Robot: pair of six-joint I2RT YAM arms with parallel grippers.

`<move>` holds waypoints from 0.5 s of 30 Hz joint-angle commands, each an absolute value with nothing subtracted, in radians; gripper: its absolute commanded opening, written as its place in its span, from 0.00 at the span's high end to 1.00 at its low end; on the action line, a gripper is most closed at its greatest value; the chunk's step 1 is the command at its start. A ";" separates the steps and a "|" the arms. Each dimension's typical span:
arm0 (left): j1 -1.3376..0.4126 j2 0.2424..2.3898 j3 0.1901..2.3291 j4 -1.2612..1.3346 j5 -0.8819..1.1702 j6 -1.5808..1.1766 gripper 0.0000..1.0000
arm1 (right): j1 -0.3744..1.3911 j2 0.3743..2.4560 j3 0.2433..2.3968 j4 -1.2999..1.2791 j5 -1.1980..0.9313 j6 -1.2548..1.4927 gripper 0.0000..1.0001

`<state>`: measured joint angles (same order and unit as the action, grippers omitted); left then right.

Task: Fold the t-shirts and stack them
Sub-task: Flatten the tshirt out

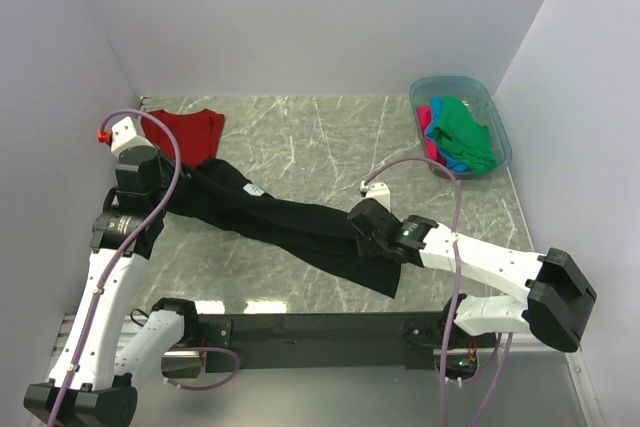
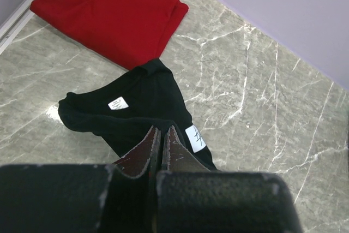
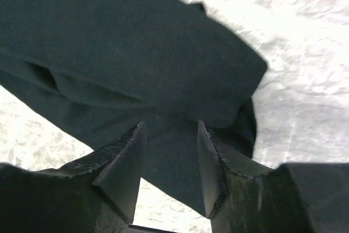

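A large black t-shirt [image 1: 280, 222] lies stretched in a long band across the middle of the table, its white label [image 2: 118, 103] showing near the collar. My left gripper [image 1: 160, 194] is shut on the collar end of the black t-shirt [image 2: 142, 88], fingertips pinched together [image 2: 162, 129]. My right gripper [image 1: 362, 219] hovers over the other end, open, its jaws [image 3: 172, 125] apart with black cloth [image 3: 136, 53] lying under and between them. A dark red t-shirt [image 1: 187, 131] lies folded at the far left corner [image 2: 109, 9].
A translucent blue tub [image 1: 497, 115] stands at the far right, holding green [image 1: 465, 132], pink [image 1: 432, 149] and blue [image 1: 452, 160] t-shirts. Walls close in on the left, back and right. The arms' black base rail [image 1: 320, 327] runs along the near edge.
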<state>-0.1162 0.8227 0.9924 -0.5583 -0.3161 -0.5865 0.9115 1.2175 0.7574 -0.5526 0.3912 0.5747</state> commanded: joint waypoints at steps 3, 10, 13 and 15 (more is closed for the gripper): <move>-0.110 0.818 1.006 -0.535 -0.304 -0.565 0.99 | 0.911 1.230 0.721 -0.474 0.345 0.580 0.48; -0.110 0.816 1.003 -0.534 -0.302 -0.563 0.99 | 0.910 1.230 0.696 -0.503 0.437 0.617 0.47; -0.110 0.821 1.008 -0.537 -0.301 -0.561 0.99 | 0.910 1.264 0.719 -0.525 0.488 0.641 0.46; -0.110 0.819 1.009 -0.541 -0.304 -0.560 0.99 | 0.904 1.299 0.738 -0.534 0.505 0.644 0.46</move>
